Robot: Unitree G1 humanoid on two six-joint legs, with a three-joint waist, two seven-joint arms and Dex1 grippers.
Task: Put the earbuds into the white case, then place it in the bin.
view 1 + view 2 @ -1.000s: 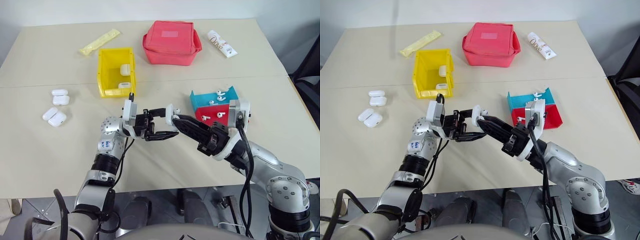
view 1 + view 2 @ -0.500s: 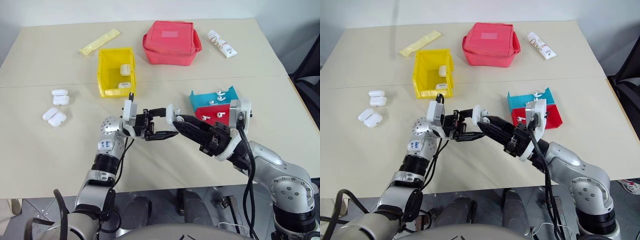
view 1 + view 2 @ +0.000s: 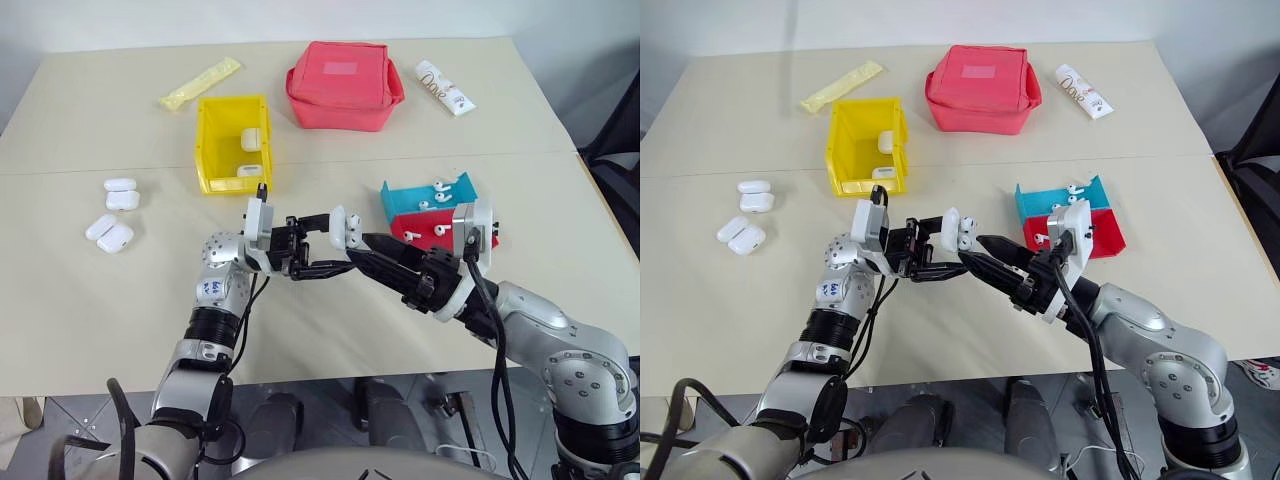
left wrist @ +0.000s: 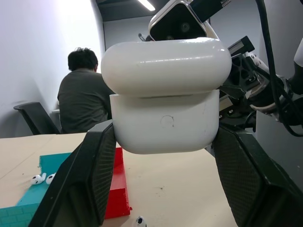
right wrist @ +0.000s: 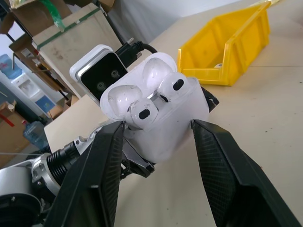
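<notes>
The left tool (image 3: 318,245) pinches the white case (image 3: 339,226) by its sides above the middle of the surface (image 3: 90,310), lid open, both earbuds (image 5: 142,113) seated in their wells though the lid is not yet closed; the right tool (image 3: 368,251), at the case's four o'clock, stands parted and empty, its tips just short of the case. What seems left is shutting the lid and carrying the case to the bin (image 3: 212,150) at its ten o'clock, over open surface, well clear of the edges.
</notes>
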